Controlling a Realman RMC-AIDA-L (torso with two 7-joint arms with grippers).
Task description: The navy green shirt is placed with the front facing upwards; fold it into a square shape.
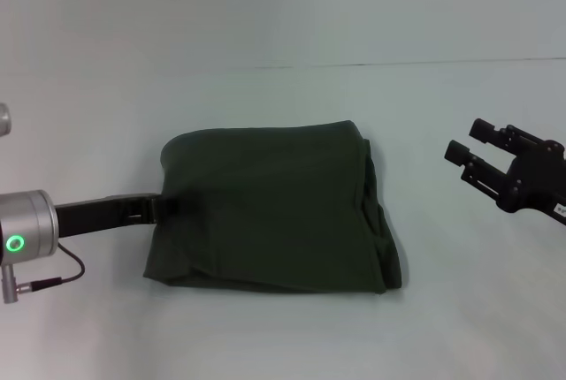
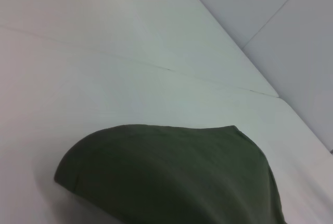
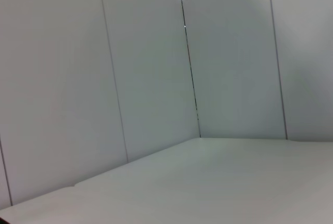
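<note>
The navy green shirt (image 1: 274, 208) lay near the middle of your white table (image 1: 283, 336), already folded into a rough square with its plain green back up. Its layered edges were stacked along your right side, and the fold there looked a little uneven.

Your left gripper (image 1: 159, 206) reached in low from the left, its tip touching or tucked under the shirt's left edge. I could not tell whether its fingers were parted or pinching cloth, since the fabric hid them. Its wrist camera showed only a rounded corner of the shirt (image 2: 171, 177).

Your right gripper (image 1: 471, 161) hovered well apart from the shirt on the right, fingers spread and holding nothing.
</note>
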